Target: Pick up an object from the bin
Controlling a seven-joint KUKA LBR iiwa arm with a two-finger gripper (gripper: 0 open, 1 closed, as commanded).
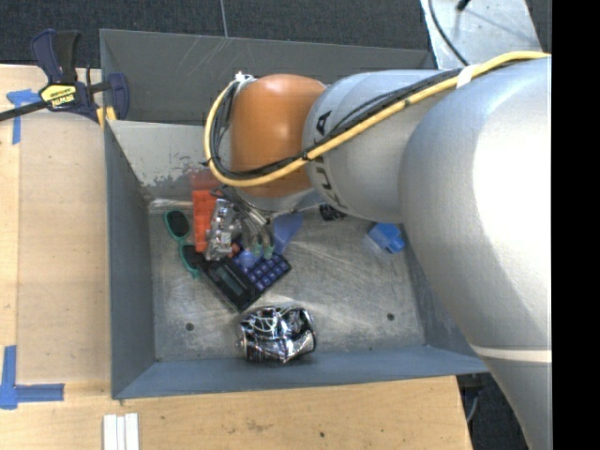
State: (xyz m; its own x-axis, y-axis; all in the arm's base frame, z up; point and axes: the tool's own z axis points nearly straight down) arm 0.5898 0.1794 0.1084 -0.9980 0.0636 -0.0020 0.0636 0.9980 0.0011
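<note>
My gripper (223,235) reaches down under the orange wrist cover into the left middle of the bin, its metal body over a small cluster of things. Right beside it on the left stands an orange-red block (202,216). Just below and to the right lies a dark blue and black calculator-like thing (251,275), tilted. A green ring-shaped thing (178,225) lies at the left of the cluster. Whether anything is between the fingers is hidden.
A crumpled black-and-white foil packet (275,334) lies near the bin's front wall. A small blue piece (386,239) sits at the right, partly under the arm. The arm covers the bin's back right part.
</note>
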